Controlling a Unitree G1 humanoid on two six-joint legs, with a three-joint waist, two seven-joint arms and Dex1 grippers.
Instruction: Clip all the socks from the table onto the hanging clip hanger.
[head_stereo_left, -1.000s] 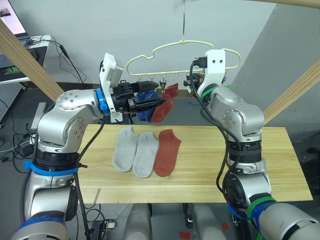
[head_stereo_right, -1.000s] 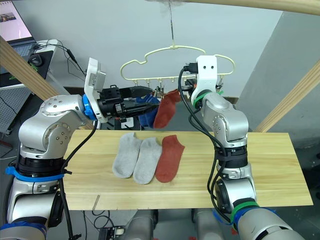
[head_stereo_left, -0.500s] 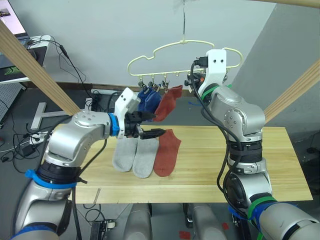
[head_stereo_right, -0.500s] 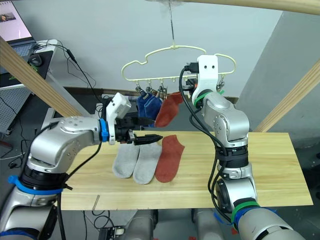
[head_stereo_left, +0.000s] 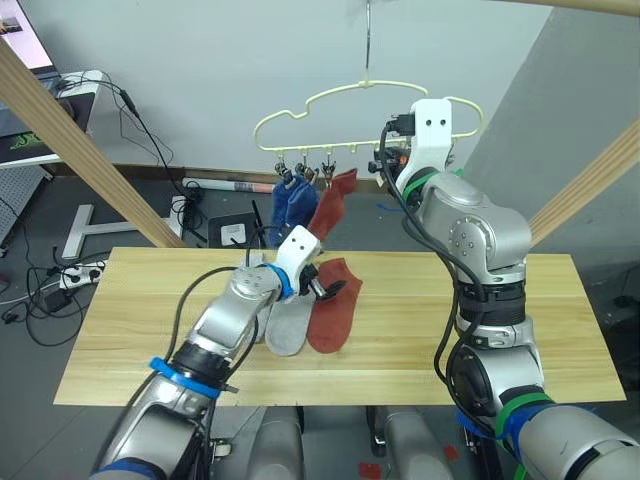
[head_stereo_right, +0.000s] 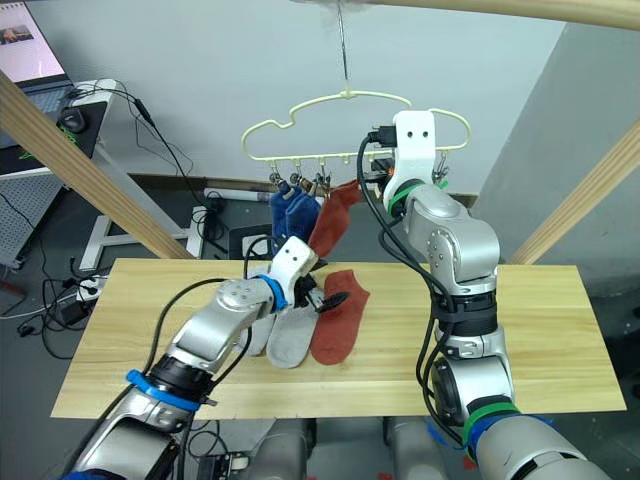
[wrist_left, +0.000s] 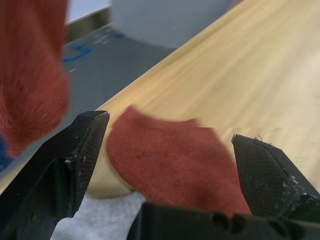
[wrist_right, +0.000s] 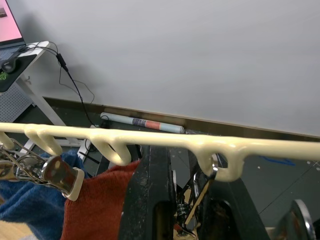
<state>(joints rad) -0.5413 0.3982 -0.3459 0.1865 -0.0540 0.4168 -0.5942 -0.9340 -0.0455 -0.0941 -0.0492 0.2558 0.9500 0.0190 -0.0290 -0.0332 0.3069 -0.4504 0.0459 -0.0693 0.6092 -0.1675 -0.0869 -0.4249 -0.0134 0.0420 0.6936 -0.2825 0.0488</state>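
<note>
Three socks (head_stereo_left: 318, 203) clipped on hanger (head_stereo_left: 365, 95), frame's upper centre; my left gripper (head_stereo_left: 327, 286) spread over red sock (head_stereo_left: 333, 305) on table (head_stereo_left: 480, 330), centre.

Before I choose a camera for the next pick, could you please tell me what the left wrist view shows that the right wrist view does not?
Left wrist view: the open left pincer framing the lying rust-red sock on the table, with a grey sock beside it. Right wrist view: the clip hanger and metal clips. Both: the hanging rust-red sock.
</note>
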